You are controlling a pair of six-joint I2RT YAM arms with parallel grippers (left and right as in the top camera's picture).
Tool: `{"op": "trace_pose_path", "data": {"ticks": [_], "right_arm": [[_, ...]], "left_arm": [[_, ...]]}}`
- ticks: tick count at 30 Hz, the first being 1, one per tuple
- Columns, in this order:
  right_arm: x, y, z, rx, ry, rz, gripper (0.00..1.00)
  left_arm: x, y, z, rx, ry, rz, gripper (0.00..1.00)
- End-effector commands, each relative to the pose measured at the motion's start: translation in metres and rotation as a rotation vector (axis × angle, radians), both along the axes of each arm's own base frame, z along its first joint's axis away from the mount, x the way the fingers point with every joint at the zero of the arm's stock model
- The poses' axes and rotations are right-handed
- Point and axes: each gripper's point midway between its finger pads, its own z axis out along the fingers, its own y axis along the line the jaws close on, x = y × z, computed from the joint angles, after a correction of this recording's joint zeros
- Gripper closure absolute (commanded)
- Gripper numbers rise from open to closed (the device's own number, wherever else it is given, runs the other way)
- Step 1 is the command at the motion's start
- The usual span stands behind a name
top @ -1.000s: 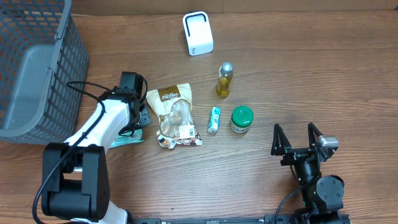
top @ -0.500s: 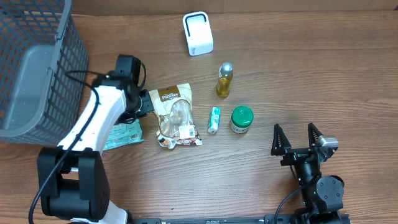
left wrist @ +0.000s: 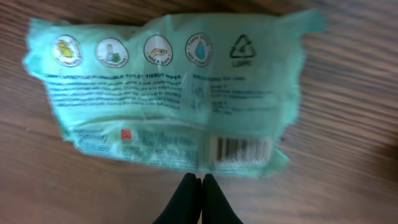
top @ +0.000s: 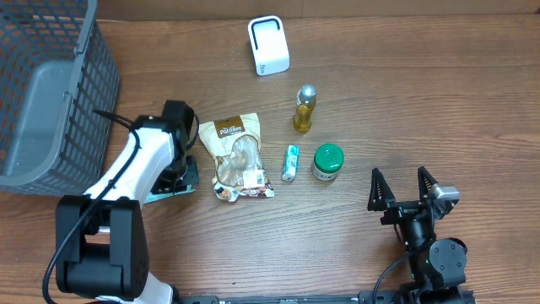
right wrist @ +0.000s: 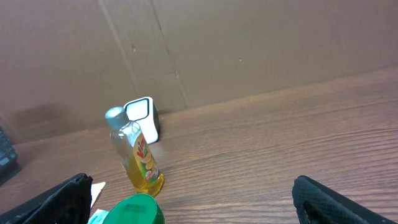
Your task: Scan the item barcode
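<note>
A grey wire basket [top: 51, 93] stands at the far left of the wooden tabletop [top: 354, 84]. Just right of it, the white left arm reaches over a mint-green pack of tissue wipes [top: 165, 192], which lies flat on the tabletop and is mostly hidden by the arm from overhead. In the left wrist view the pack [left wrist: 168, 93] shows its printed back, with a barcode [left wrist: 240, 148] near its lower right corner. The left claw [left wrist: 194, 182] is pinched fully together with nothing between its black tips, which sit at the pack's near edge.

Next to the pack lies a brown-and-white snack pouch [top: 236, 156]. Further back, well apart from the pack, stands the white barcode scanner [top: 268, 45]. Right of the pouch is a small teal packet [top: 290, 162], then a yellow bottle [top: 305, 108] with a silver cap, and just beside the packet a green-lidded jar [top: 327, 160].

At the lower right, the right claw [top: 402, 187] stands wide apart and empty, clear of all the items. Its own camera looks past its fingers [right wrist: 323, 199] towards the bottle and the scanner.
</note>
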Motion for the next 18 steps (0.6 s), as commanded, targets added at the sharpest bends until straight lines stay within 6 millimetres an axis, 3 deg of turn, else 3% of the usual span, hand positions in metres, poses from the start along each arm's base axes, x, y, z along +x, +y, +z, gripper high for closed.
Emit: {"op": "trace_pose_path", "data": {"ticks": [1,5,10,13,18], "right_arm": [[0.000,0.000,-0.002,-0.004,-0.003,0.002,0.00],[0.000,0.000,-0.002,-0.004,-0.003,0.002,0.00],[0.000,0.000,-0.002,-0.004,-0.003,0.002,0.00],[0.000,0.000,-0.002,-0.004,-0.003,0.002,0.00],[0.000,0.000,-0.002,-0.004,-0.003,0.002,0.00]], "left_arm": [[-0.006,0.007,-0.014,0.039,-0.010,0.002,0.96],[0.005,0.006,-0.025,0.030,-0.080,0.001,0.96],[0.042,-0.014,-0.032,-0.080,-0.239,0.000,0.96],[0.064,-0.032,-0.029,-0.177,-0.326,-0.019,0.96],[0.092,-0.033,-0.014,-0.181,-0.426,-0.035,0.96]]}}
